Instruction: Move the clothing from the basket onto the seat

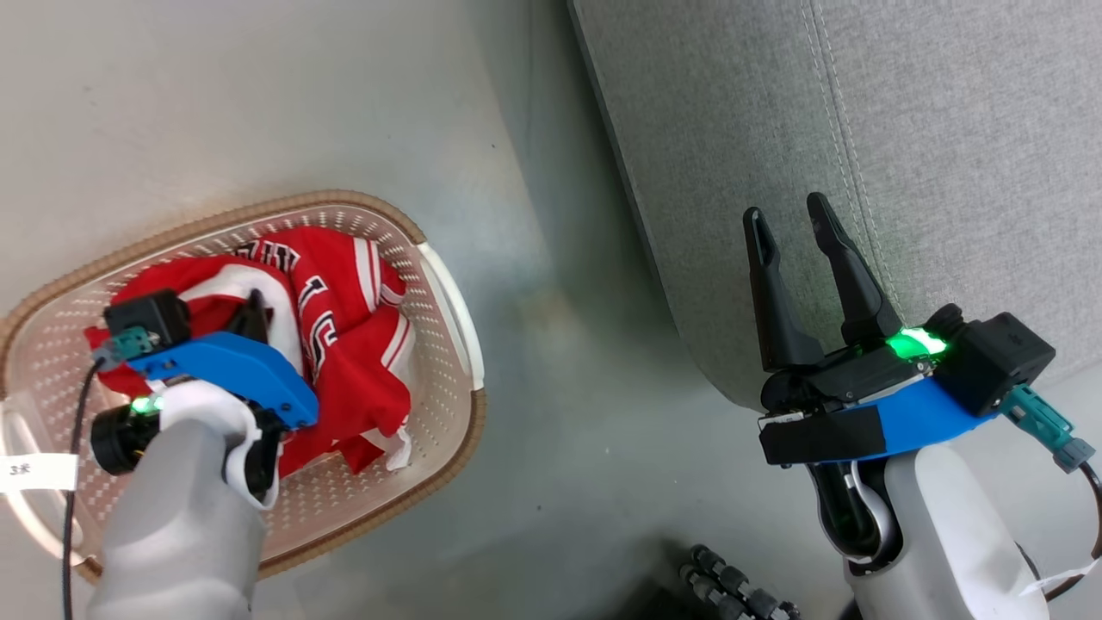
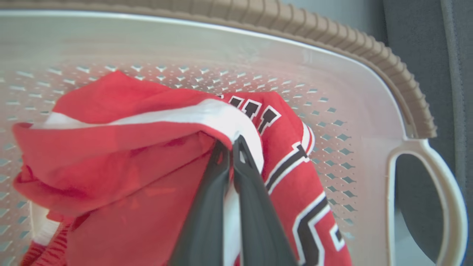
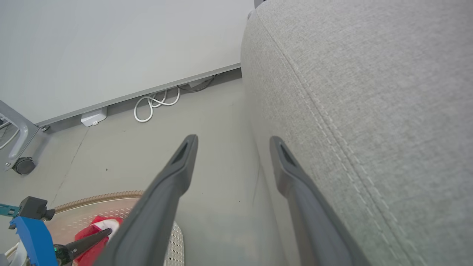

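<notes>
— The basket point(image 1: 430, 362)?
— Smooth cream plastic, slightly glossy, with a ribbed brown rim point(image 2: 369, 50).
— And the clothes point(image 1: 344, 319)?
— Soft red cloth, faintly shiny. The couch point(image 1: 861, 129) is matt, coarse-woven grey fabric with stitched seams; the floor point(image 1: 258, 103) smooth, dull.

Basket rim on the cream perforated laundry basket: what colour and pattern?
Brown rim, ribbed braided look; clearest in the left wrist view.

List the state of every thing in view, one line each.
Bright red sports clothing with white stripe trim: crumpled inside the basket, one fold pinched.
Cream-white perforated plastic basket: upright on the floor, holding the clothing.
Light-grey fabric seat cushion: beside the basket, not touching it.
Left pincer: shut on the clothing.
Right pincer: open, holding nothing.
</notes>
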`<state>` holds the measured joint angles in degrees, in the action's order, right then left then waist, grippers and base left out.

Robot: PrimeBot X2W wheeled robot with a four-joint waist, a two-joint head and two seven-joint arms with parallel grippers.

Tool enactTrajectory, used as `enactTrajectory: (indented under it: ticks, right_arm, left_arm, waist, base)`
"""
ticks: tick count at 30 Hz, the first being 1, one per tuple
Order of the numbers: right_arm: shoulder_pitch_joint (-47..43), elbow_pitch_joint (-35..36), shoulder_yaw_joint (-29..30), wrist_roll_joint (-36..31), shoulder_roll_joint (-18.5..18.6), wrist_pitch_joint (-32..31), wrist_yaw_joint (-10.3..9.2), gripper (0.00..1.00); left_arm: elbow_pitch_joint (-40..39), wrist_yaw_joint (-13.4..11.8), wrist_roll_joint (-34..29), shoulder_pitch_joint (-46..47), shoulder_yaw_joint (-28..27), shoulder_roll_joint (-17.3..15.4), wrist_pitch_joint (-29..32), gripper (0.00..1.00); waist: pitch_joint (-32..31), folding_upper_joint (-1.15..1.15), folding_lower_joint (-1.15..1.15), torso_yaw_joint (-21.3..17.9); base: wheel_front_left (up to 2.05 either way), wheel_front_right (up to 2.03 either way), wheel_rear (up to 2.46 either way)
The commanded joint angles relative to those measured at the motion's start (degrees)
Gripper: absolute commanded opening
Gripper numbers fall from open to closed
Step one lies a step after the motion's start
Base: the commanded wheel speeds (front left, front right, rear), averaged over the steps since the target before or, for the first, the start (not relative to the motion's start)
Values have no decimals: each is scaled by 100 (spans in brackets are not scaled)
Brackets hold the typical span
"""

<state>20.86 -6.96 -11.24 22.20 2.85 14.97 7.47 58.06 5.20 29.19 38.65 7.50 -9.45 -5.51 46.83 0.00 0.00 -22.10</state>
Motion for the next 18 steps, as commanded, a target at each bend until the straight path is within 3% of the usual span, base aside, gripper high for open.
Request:
enactTrajectory:
  ticks: [1, 18]
  right_arm:
    - [35, -25, 5, -63, 7, 33, 5, 100]
    - [-380, -392, 224, -582, 10, 33, 4, 100]
  left_arm:
    - [13, 33, -25, -62, 44, 20, -73, 0]
    - [302, 223, -237, -768, 870, 463, -735, 0]
  waist:
    - [-121, 0, 0, 74]
    - [-1693, 0, 0, 916]
  base:
    - [0, 0, 0]
    - [0, 0, 0]
